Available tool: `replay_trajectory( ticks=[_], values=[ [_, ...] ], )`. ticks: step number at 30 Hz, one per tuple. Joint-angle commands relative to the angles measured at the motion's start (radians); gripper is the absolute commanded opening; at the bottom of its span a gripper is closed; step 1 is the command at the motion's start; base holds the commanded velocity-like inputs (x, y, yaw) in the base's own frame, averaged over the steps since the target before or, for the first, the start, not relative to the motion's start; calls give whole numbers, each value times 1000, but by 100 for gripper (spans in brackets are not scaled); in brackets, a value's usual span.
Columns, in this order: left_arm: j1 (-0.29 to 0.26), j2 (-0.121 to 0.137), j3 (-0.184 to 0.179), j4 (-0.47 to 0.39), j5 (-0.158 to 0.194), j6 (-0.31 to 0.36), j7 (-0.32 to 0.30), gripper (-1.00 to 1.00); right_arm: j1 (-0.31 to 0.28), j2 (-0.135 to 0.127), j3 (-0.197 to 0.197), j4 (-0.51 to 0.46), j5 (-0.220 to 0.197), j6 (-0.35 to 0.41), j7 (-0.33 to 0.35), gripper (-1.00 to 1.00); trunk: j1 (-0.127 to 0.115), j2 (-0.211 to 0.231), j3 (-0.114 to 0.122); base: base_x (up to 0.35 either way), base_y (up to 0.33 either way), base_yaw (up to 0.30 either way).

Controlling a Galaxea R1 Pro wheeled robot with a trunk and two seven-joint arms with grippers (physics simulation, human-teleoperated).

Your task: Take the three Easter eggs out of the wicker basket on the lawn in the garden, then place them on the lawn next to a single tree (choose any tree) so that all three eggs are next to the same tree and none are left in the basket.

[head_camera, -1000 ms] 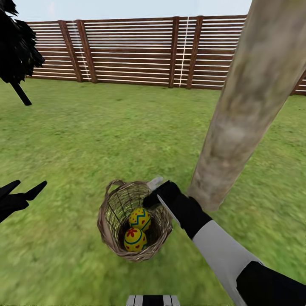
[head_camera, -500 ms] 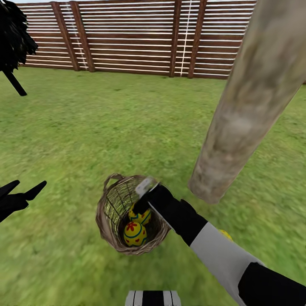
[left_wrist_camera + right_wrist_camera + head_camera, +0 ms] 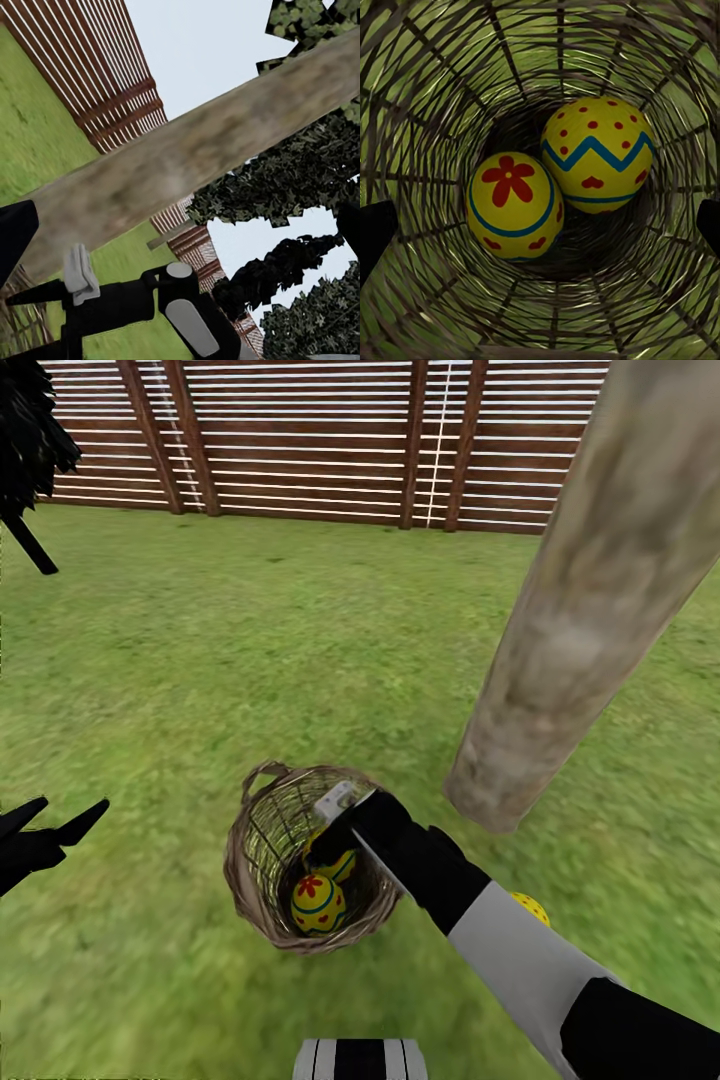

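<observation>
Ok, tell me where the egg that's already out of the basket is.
In the head view, that Easter egg lies on the lawn at the right, peeking from behind the right arm, near the tree base and apart from the wicker basket.

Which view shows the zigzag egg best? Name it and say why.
Right wrist view: the zigzag egg sits unobstructed in the basket. Head view has it mostly hidden by the right gripper. Left wrist view faces the trunk.

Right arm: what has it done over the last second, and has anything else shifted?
The right claw has gone down from the rim of the basket into it, toward the two eggs inside, and holds nothing yet. The head camera tipped down slightly, bringing a third egg on the grass by the tree trunk into view. The basket, its eggs and the left claw stayed put.
</observation>
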Motion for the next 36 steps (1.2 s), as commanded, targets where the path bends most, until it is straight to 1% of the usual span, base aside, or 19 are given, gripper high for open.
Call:
replay_trajectory(
  ticks=[1, 5, 16, 22, 24, 27, 28, 29, 30, 32, 33, 36],
  values=[
    [0, 0, 0, 0, 3, 7, 0, 100, -1, 0, -5, 0, -3, 5, -2, 100, 0, 0, -1, 0, 0, 110],
    [0, 0, 0, 0, 3, 7, 0, 100, -1, 0, -26, 0, -4, 5, -4, 100, 0, 0, -6, 0, 0, 165],
    [0, -1, 0, 0, 3, 6, 0, 100, -1, 0, -28, 8, -4, 5, -6, 100, 0, 0, -20, 0, 0, 188],
    [0, -1, 0, 0, 3, 5, 0, 100, -1, 0, -29, 12, -2, 5, -10, 100, 0, 0, -29, 0, 0, 120],
    [0, -1, 0, 1, 2, 5, 0, 100, -1, 0, -40, 21, 0, 2, -34, 100, 0, 0, -32, 0, 0, 75],
    [0, -1, 0, 0, 1, 5, 0, 100, -1, 0, -129, 54, -6, -1, -172, 100, 0, 0, -37, 0, 0, 78],
    [0, -1, 0, 0, 0, 5, 0, 100, -1, 0, -161, 67, -20, -3, -256, 100, 0, 0, -39, 0, 0, 92],
    [0, -1, 0, 0, 0, 5, 0, 100, -22, 0, -177, 99, -98, -3, -344, 100, 0, 0, -40, 0, 0, 99],
    [0, -1, 0, 0, 1, 5, 0, 100, -44, 0, -179, 139, -149, -4, -375, 100, 0, 0, -42, 0, 0, 103],
    [0, -2, 0, 0, 2, 5, 0, 100, -79, 0, -181, 222, -230, -7, -428, 100, 0, 0, -45, 0, 0, 105],
    [0, -2, 0, 0, 2, 5, 0, 100, -99, 0, -181, 265, -278, -12, -457, 100, 0, 0, -47, 0, 0, 108],
    [0, -2, -1, 0, 3, 5, 0, 100, -158, 0, -181, 369, -444, -52, -537, 100, 0, 0, -52, 0, 0, 111]
  ],
)
